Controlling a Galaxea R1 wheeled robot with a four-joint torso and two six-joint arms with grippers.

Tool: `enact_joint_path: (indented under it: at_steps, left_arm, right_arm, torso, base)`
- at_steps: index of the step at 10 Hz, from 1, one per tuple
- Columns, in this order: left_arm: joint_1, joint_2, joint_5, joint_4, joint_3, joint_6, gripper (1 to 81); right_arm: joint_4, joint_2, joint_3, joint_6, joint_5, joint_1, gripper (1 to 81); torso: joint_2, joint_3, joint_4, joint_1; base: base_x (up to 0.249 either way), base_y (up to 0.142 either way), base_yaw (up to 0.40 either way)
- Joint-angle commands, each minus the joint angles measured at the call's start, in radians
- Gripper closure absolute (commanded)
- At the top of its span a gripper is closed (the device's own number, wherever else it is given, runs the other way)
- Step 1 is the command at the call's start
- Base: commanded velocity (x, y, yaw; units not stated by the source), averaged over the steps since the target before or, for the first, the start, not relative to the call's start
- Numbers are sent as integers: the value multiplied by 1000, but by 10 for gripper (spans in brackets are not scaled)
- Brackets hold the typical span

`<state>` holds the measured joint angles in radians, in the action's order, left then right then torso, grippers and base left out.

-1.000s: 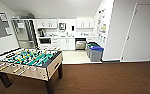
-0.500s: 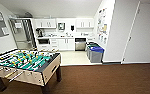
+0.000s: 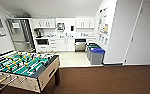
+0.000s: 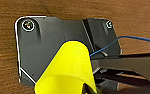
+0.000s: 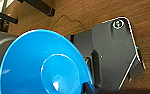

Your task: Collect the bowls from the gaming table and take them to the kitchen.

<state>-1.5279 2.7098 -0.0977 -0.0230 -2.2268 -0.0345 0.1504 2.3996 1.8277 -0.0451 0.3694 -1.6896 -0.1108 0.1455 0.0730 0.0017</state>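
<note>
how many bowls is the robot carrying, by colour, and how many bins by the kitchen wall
yellow bowl: 1, at the left wrist
blue bowl: 1, at the right wrist
bins by the kitchen wall: at least 2 in a row, the nearest with a blue lid; farther ones are hard to separate
total: 2 bowls, at least 2 bins

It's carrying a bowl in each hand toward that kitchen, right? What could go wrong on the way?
The yellow bowl and the blue bowl each seem gripped by the rim alone, so a jolt might shake one loose, perhaps where the brown floor meets the kitchen's pale floor. The bins narrow the way in, and the football table stands close.
</note>
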Motion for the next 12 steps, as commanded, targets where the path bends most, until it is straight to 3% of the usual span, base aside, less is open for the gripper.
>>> enact_joint_path:
  at_steps: [1,6,12]
  left_arm:
    - [44,-16,52,-12,13,-10,811]
    - [44,-14,52,-12,12,-10,811]
    - [44,-14,52,-12,12,-10,811]
  right_arm:
    - [24,-43,-18,2,-38,29,811]
    - [24,-41,-18,2,-38,29,811]
    - [24,-41,-19,4,-38,29,811]
  torso:
    - [0,0,0,0]
    - [0,0,0,0]
    - [0,0,0,0]
  base:
    - [230,0,0]
    - [230,0,0]
    - [231,-60,0]
